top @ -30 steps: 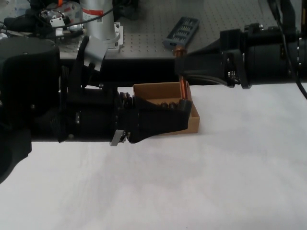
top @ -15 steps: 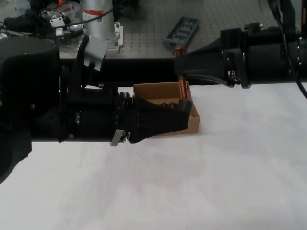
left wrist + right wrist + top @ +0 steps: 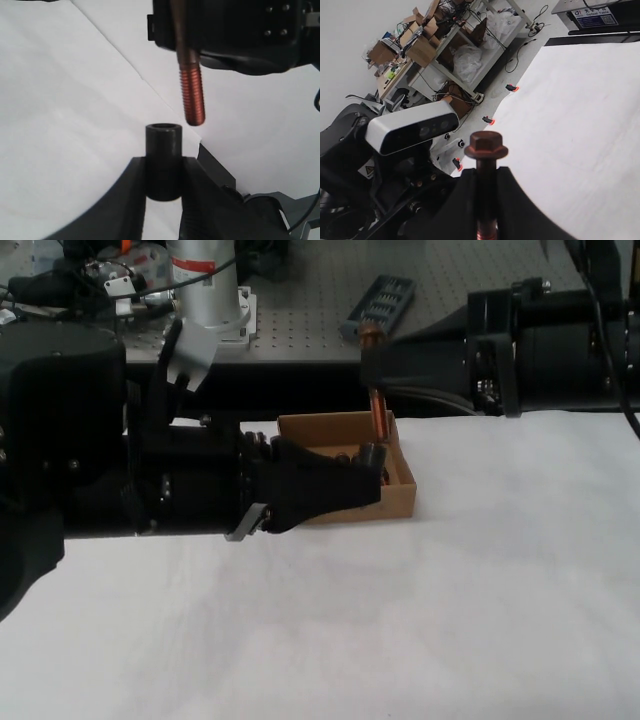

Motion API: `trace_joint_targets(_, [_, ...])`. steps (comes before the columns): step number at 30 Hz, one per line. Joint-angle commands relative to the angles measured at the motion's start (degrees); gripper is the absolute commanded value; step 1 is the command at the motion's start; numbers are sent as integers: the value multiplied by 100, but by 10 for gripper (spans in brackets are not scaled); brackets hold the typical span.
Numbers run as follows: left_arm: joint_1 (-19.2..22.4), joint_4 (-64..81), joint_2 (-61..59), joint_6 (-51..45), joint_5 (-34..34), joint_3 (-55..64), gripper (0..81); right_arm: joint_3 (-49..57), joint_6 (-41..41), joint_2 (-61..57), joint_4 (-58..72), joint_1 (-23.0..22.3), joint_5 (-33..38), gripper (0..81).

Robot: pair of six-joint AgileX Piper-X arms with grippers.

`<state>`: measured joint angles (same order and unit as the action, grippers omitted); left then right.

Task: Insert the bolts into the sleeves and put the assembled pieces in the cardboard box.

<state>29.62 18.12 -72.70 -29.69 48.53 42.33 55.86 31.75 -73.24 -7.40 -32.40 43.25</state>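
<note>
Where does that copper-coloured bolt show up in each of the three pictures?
High view: the bolt stands upright in the right gripper, over the cardboard box.
Left wrist view: its threaded end hangs close above the black sleeve, not yet in it.
Right wrist view: its flanged head shows between the gripper's fingers.
Shared landmark: the right gripper clamped on the bolt.

We see bright, even light, the white sheet (image 3: 470, 620) near glare, faint soft shadows across it, sheen on the bolt (image 3: 191, 95).
</note>
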Motion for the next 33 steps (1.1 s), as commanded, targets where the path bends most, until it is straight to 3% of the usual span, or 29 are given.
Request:
trace_joint_targets(1, [-25,83,57,-28,-69,17,6,40,37,4,94,36,126,25])
trace_joint_targets(11, [-25,158,57,-292,235,17,6,29,-78,4,94,36,108,25])
trace_joint_targets(33, [-25,603,57,-338,-47,17,6,29,-84,4,94,36,207,25])
